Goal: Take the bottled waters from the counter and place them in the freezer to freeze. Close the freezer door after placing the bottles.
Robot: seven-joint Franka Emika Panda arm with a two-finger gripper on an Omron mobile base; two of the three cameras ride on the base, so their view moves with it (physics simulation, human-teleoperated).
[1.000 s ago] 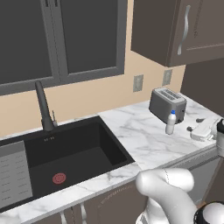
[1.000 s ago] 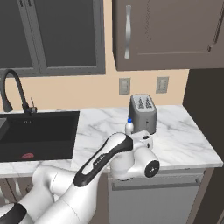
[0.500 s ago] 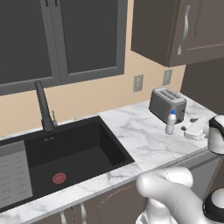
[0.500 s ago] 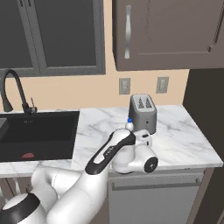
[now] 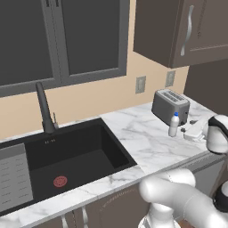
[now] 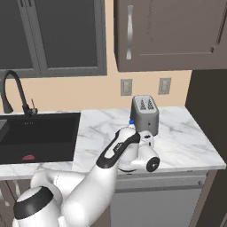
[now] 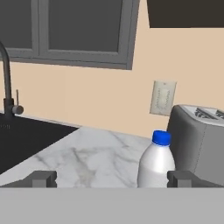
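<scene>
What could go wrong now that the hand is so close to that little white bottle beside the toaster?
The white bottle stands close in front of the toaster, so a finger of the open gripper might bump the toaster, or tip the bottle over on the counter. In the hand view the bottle sits off to one side of the open jaws, so closing now could catch it off-centre or miss.

A grey toaster [image 5: 169, 106] stands right of centre (slots up). Dark faucet [image 5: 44, 109] at left; two wall outlets [image 6: 126, 87] above.
</scene>
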